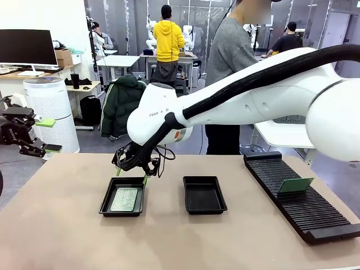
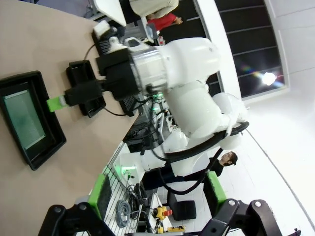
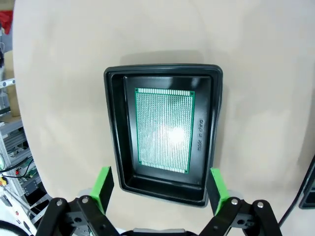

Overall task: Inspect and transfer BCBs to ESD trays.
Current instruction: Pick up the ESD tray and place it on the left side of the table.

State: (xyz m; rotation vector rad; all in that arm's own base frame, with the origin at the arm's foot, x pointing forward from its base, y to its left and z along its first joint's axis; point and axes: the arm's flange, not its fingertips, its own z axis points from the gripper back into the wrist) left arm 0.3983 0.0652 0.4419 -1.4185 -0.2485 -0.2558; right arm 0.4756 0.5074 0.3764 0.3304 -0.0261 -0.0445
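My right end effector hangs just above a black tray on the tabletop, its fingers spread wide and holding nothing. Directly beneath it a green board lies flat on the tray floor, speckled face up. In the right wrist view the green pads of the end effector straddle the near end of the tray, with the board just beyond them.

A second tray, empty, sits beside the first, under my right arm. Farther that way a ribbed rack holds a second board, leaning in a slot.

My left end effector is well away, raised off the tabletop, also wide and empty.

My judgement of the risks: the fingers hang close over the rim, so any drop or sideways drift could catch it and shove or tip the tray, jolting the board. Swinging back toward the rack, the arm passes low over the empty tray and could knock it.
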